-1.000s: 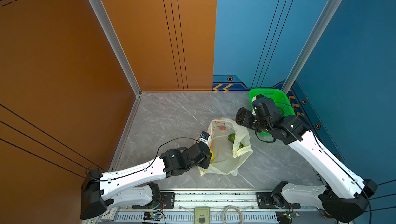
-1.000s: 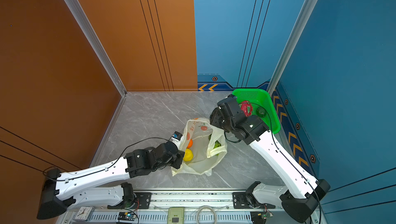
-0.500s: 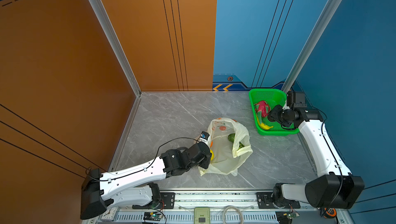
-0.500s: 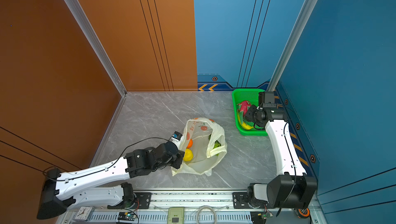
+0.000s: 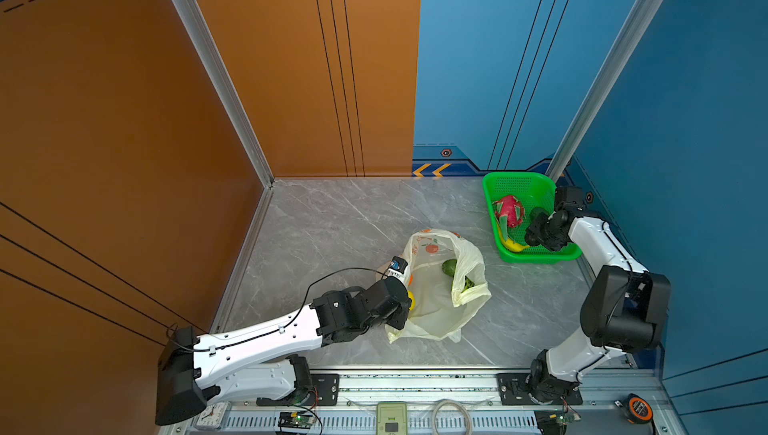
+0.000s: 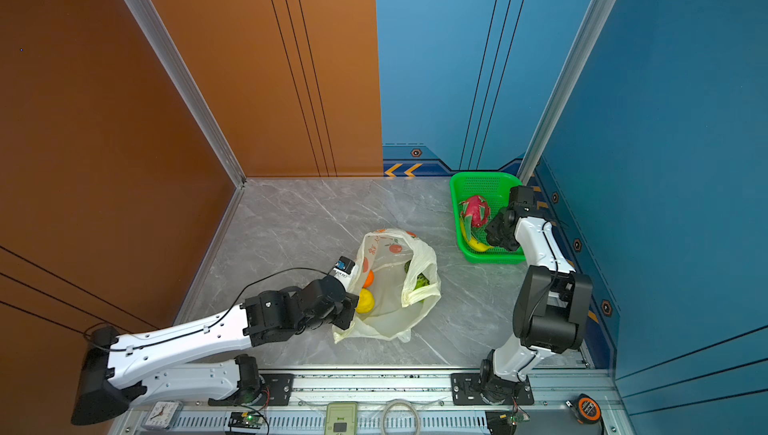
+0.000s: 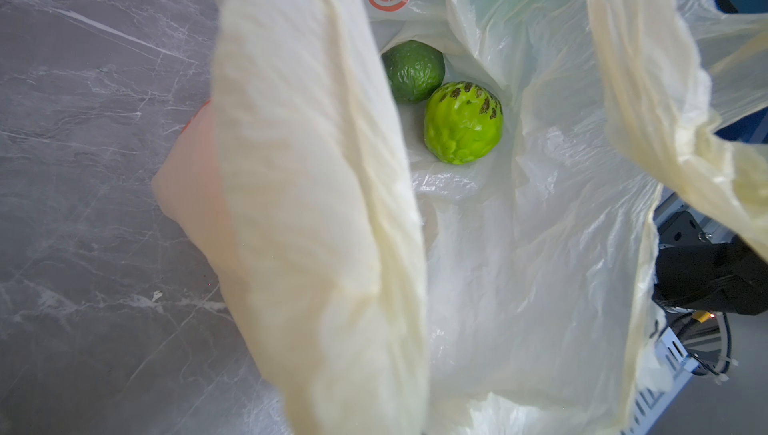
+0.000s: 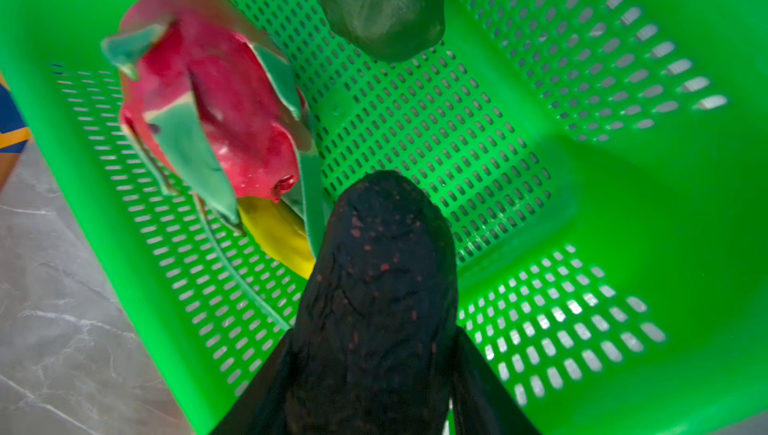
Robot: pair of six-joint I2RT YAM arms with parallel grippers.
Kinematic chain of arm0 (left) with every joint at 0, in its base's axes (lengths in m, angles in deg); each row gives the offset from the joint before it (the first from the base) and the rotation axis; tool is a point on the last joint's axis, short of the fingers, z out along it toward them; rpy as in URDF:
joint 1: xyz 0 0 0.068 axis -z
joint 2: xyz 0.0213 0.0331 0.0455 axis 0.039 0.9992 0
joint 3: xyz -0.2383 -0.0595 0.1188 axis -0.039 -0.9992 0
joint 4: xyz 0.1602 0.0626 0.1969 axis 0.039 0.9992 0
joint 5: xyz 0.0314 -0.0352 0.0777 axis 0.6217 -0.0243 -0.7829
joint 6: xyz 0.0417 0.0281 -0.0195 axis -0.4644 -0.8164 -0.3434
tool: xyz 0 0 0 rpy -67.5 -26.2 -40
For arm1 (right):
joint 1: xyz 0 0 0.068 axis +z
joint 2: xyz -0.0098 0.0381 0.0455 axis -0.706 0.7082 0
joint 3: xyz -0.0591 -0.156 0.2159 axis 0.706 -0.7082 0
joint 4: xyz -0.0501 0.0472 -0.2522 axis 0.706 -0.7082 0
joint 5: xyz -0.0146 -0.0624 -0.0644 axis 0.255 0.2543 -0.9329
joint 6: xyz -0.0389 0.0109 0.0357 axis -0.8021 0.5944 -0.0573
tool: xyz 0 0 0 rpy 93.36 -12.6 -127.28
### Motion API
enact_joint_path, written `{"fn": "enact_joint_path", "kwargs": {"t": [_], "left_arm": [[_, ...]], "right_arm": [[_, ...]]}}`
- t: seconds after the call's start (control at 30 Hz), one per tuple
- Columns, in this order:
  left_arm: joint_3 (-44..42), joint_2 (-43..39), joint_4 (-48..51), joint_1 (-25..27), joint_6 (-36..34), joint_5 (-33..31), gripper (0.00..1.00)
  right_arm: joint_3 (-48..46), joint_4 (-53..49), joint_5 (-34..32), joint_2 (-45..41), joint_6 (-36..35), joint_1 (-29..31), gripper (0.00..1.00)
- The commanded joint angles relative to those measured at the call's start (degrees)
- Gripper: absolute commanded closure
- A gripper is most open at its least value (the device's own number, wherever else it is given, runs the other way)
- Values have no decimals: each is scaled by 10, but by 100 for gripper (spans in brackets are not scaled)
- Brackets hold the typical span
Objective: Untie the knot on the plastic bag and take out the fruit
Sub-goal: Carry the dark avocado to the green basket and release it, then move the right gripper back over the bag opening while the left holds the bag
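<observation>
Robot lab test cell: two white arms [image 5: 266, 337] bolted to an aluminium rail [image 5: 415, 381], bare circuit board [image 5: 296, 419] and loose cables along it. Orange and blue panel walls [image 5: 104, 121] box in a grey marble-look tabletop [image 5: 332, 225]. Tape measure [image 5: 636, 408] left on the rail.

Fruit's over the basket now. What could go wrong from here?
The dark speckled avocado-shaped fruit in the right end effector hangs over the green perforated plastic basket, next to the pink dragon fruit and yellow banana; released, it may hit them and roll.
The left end effector pinches only thin film of the cream-yellow plastic bag; a slip could collapse it over the bumpy light-green ball.
</observation>
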Motion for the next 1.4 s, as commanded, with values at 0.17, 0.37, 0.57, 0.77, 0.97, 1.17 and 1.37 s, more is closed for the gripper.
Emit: {"fn": "enact_joint_path", "kwargs": {"t": [0.17, 0.37, 0.57, 0.77, 0.97, 1.17, 1.37], "left_arm": [[7, -6, 21, 7, -5, -5, 100], [3, -8, 24, 13, -6, 2, 100], [5, -11, 22, 17, -15, 0, 100], [7, -11, 10, 19, -26, -3, 100], [13, -8, -7, 21, -39, -5, 100], [18, -3, -22, 22, -54, -5, 100], [19, -9, -20, 22, -56, -15, 100]], "right_arm": [[5, 27, 1, 48, -22, -10, 35], [11, 9, -8, 35, -21, -8, 17], [11, -31, -6, -15, -32, 8, 16], [7, -93, 4, -104, -34, 48, 14], [29, -186, 9, -199, -23, 157, 13], [67, -235, -22, -258, 50, 327, 12], [112, -242, -60, -252, 116, 489, 12]]}}
